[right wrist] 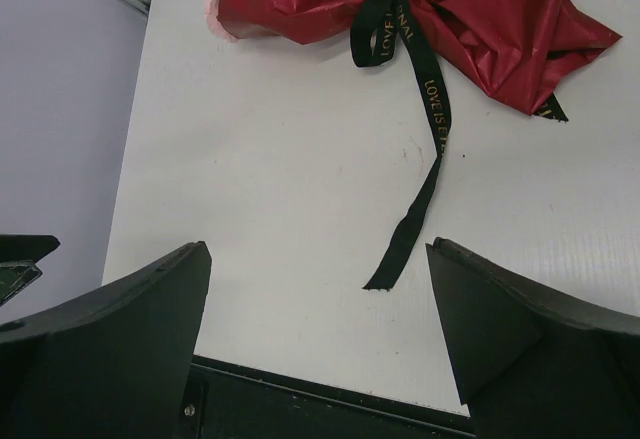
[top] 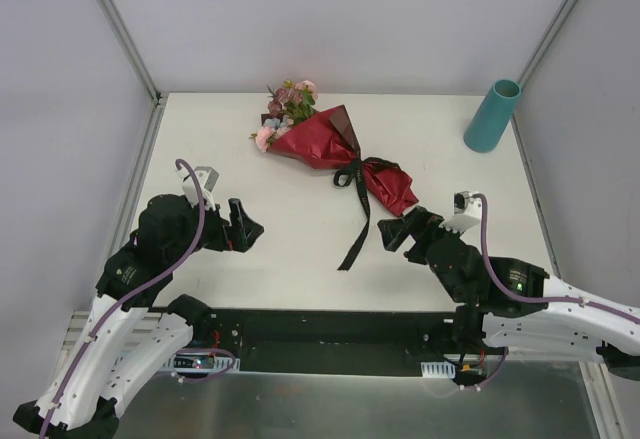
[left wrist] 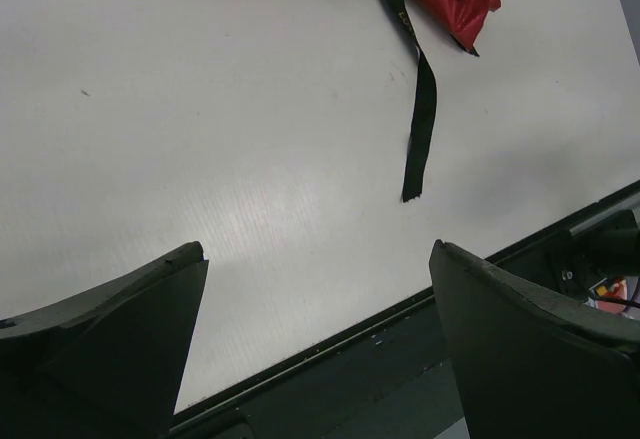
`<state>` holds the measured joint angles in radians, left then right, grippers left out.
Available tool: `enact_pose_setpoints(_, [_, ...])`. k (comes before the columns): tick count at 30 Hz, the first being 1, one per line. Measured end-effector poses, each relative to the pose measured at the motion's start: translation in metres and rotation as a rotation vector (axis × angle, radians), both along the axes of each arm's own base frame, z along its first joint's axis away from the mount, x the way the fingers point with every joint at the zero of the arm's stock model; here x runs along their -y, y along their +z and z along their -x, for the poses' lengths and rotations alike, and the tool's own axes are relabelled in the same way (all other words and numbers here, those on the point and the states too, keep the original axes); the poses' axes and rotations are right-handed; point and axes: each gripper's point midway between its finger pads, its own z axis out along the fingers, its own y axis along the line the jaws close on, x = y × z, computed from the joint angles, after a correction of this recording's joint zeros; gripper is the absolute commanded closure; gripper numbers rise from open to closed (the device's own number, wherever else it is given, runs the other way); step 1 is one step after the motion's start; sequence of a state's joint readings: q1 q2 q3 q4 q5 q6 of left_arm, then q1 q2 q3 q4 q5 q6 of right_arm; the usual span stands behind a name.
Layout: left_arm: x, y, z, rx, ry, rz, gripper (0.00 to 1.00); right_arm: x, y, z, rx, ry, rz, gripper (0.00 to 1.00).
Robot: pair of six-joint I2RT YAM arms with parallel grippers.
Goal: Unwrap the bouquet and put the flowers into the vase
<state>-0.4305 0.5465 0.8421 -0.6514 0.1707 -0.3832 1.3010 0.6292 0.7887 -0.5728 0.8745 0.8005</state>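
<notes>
Looking from the top, the bouquet lies on its side on the table. The flowers point far-left and the black ribbon trails toward the near edge. The vase stands upright at the far right corner, well apart. The left gripper and the right gripper hover near, one on each side of the ribbon tail. Both are released and empty, probably so either can reach the bow.

In the left wrist view, wide jaws frame bare table, with the ribbon end ahead. In the right wrist view, the bow sits straight ahead and is tied, so the unwrapping is not yet begun.
</notes>
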Motion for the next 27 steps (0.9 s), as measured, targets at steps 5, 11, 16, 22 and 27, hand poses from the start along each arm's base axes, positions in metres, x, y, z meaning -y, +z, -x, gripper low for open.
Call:
enact_pose_setpoints(5, [0.000,0.000,0.000,0.000,0.001,0.000,0.01,0.000,0.000,0.000,-0.001,-0.002,-0.001,0.01])
enact_pose_setpoints(11, [-0.001,-0.001,-0.001,0.000,0.006,-0.003,0.02,-0.001,-0.003,-0.003,0.002,-0.018,0.022,0.01])
enact_pose_setpoints(16, [-0.006,-0.003,-0.004,0.004,0.037,-0.021,0.08,0.001,-0.010,-0.012,0.030,-0.073,0.085,0.04])
enact_pose_setpoints(22, [-0.008,-0.005,-0.006,0.005,0.051,-0.031,0.07,0.003,-0.053,-0.032,0.023,-0.180,0.305,0.26])
enact_pose_setpoints(27, [-0.010,-0.005,-0.007,0.007,0.063,-0.037,0.07,-0.004,-0.100,-0.057,-0.099,-0.222,0.366,0.36])
